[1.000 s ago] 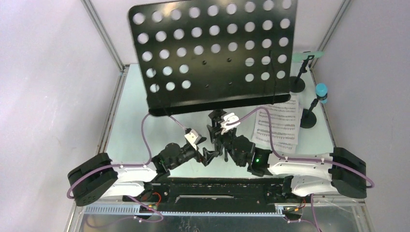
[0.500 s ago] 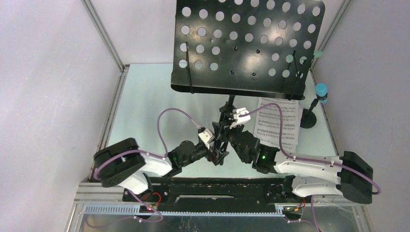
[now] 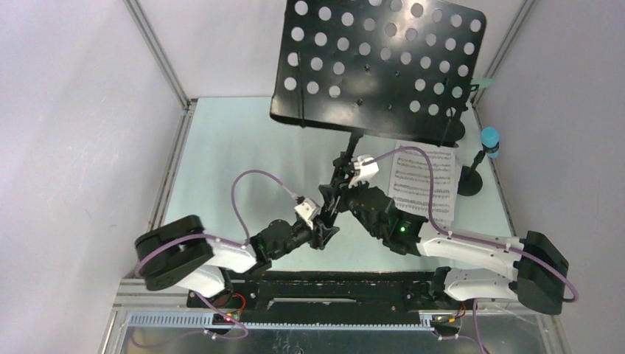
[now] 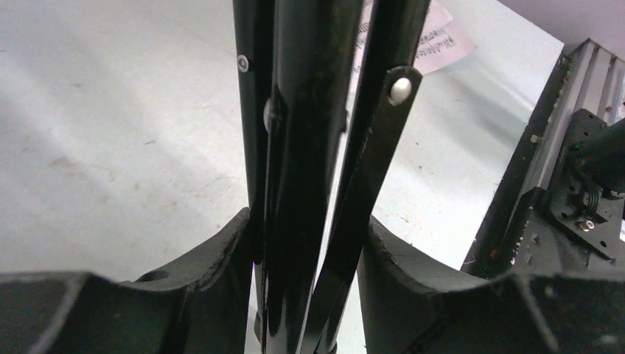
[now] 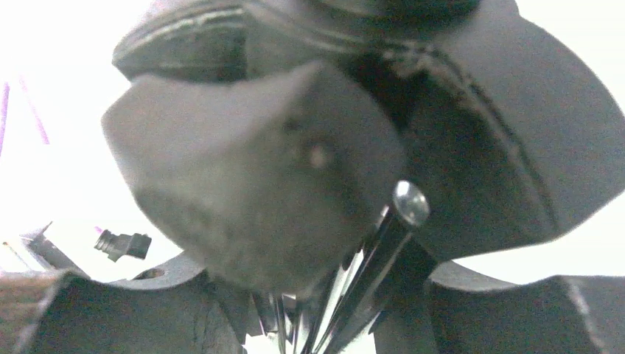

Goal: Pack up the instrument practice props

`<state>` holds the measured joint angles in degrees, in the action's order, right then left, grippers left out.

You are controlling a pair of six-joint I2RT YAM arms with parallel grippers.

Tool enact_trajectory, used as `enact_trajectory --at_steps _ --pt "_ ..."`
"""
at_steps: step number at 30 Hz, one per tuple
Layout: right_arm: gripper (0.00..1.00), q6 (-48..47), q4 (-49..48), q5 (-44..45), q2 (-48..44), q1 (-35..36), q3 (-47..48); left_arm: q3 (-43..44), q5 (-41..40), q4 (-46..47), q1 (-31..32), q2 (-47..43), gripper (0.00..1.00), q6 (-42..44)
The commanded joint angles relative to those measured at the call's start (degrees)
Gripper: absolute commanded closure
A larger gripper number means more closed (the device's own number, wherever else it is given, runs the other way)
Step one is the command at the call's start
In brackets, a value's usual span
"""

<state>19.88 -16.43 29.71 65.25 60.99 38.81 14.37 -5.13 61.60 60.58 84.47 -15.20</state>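
A small round-based black holder (image 3: 469, 184) carries the blue microphone (image 3: 489, 140) upright at its top. It stands close to the right edge of the table (image 3: 221, 162). Counted: one black music stand (image 3: 376, 103), one blue microphone, and one holder in clear view. There is also one sliver of a mint-green microphone (image 3: 484, 79) showing past the right edge of the stand's perforated desk, with its black holder partly hidden behind the desk. The white sheet-music pages (image 3: 409, 188) lie flat as an overlapping pile, and their number cannot be told. The music stand leans over the far right part of the table with its legs folded together into a bundle (image 4: 302, 147). The left gripper (image 3: 326, 223) is clenched on that bundle low down, with a finger pressing on each side in the left wrist view. The right gripper (image 3: 343, 172) grasps the same stand higher up, just below the desk. Its wrist view is blurred but shows the rods between its fingers (image 5: 191, 324). The pages lie between the stand's pole and the holder, partly under the desk's shadow. The left half of the table is bare up to the metal frame rail along its left edge.
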Motion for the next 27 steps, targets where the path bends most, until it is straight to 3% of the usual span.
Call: enact_trajectory --at_steps 1,5,9,13,27 --pt "1.00 -5.51 -3.02 0.29 3.46 -3.38 9.16 -3.35 -2.69 -2.78 0.33 -11.24 0.80 -2.58" --pt "1.00 -5.62 -4.98 0.18 7.28 -5.04 11.10 -4.94 -4.12 -9.04 0.51 -18.42 0.86 -2.79" --pt "1.00 -5.27 -4.21 -2.41 13.21 -7.34 15.33 -5.47 -7.96 -16.35 0.51 -23.97 1.00 -2.76" --pt "1.00 -5.28 -1.97 -1.93 18.31 -8.03 19.55 -4.93 -7.99 -21.49 0.51 -26.39 1.00 -2.18" --pt "1.00 2.74 0.48 -1.47 29.32 -10.87 19.73 -8.48 -9.92 -28.04 0.46 -29.26 1.00 -10.75"
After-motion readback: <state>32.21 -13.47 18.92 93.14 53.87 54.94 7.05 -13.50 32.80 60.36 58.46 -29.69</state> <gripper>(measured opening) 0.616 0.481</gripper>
